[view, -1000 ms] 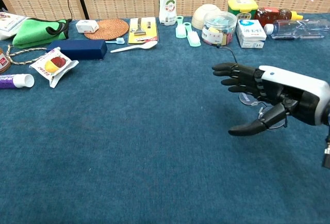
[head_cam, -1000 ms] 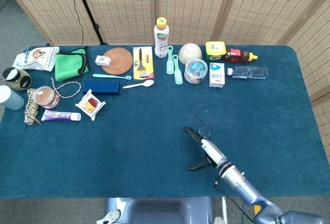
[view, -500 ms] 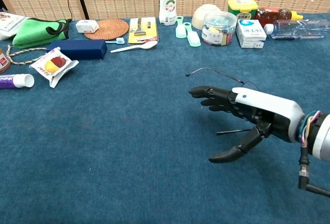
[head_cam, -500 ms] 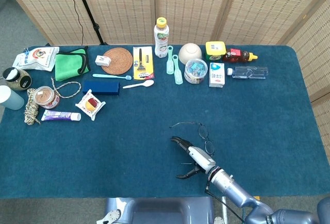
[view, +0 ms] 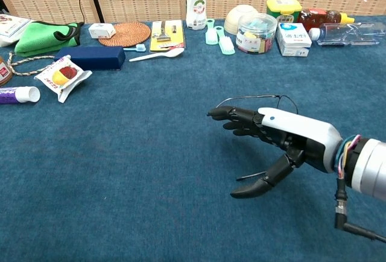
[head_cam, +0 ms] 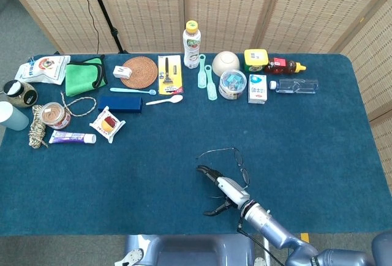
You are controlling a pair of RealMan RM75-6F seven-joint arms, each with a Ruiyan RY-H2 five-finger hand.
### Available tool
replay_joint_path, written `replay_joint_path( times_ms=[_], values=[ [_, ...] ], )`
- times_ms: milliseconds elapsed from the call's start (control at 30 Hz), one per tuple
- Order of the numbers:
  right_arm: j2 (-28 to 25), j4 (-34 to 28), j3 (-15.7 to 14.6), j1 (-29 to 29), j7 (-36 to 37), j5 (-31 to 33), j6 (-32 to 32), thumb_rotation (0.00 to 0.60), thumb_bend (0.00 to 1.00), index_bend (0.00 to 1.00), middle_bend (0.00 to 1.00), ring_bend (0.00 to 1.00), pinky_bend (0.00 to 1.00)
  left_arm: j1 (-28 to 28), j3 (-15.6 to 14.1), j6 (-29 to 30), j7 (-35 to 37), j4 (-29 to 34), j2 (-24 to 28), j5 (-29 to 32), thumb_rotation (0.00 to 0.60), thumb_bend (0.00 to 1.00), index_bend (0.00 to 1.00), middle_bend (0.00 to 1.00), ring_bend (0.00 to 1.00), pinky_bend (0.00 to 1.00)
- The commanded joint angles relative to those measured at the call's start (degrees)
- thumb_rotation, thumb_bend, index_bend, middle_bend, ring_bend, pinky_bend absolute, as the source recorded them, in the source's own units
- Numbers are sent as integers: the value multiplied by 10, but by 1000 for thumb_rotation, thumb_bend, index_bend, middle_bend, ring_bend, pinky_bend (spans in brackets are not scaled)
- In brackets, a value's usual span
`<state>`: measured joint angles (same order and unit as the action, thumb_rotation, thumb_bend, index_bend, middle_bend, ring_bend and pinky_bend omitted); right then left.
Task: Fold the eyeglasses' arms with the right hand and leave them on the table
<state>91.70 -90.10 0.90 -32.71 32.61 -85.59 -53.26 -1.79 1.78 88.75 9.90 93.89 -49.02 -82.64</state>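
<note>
The eyeglasses (head_cam: pixel 240 163) are thin black wire frames lying on the blue table (head_cam: pixel 153 168), front centre-right, with both arms unfolded. In the chest view one arm of the eyeglasses (view: pixel 250 97) arcs above the fingers, while the other thin arm runs out beside the thumb. My right hand (head_cam: pixel 219 184) hovers low over the frames with its fingers stretched to the left and its thumb spread below, gripping nothing. The lenses are hidden behind the right hand (view: pixel 274 135) in the chest view. Contact between hand and frames cannot be judged. The left hand shows in neither view.
Along the back stand a drink bottle (head_cam: pixel 192 44), a bowl (head_cam: pixel 225 61), a clear tub (head_cam: pixel 232 84), a small carton (head_cam: pixel 258 88) and a lying plastic bottle (head_cam: pixel 297 86). A blue case (head_cam: pixel 120 103), a snack packet (head_cam: pixel 107 122) and a toothpaste tube (head_cam: pixel 72 137) lie at the left.
My right hand has slid left and toward the table's front edge. The eyeglasses, earlier partly covered, now show one arm stretched out to the left.
</note>
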Motion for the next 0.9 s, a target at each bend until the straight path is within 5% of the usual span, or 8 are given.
replay_joint_path(
  times_ms=[33,167,467,900],
  values=[
    [-19,-17,3,-1,-18,-1,-5,600,0,0,0,0,0,-1,0,0,4,-3,-1,-1,565,436,90,98,102,0],
    [-51,-36,6,-1,-70,10,-8,600,0,0,0,0,0,-1,-1,-2,6,-5,-2,-3,565,436,90,98,102,0],
    [-107,-105,16,23,-360,104,-50,600,0,72,0,0,0,5,1,-3,4,0,-6,-12,564,436,90,98,102,0],
    [-105,-133,20,26,-498,187,-71,600,0,80,0,0,0,11,4,-5,-2,4,-5,-17,565,436,90,98,103,0]
  ],
)
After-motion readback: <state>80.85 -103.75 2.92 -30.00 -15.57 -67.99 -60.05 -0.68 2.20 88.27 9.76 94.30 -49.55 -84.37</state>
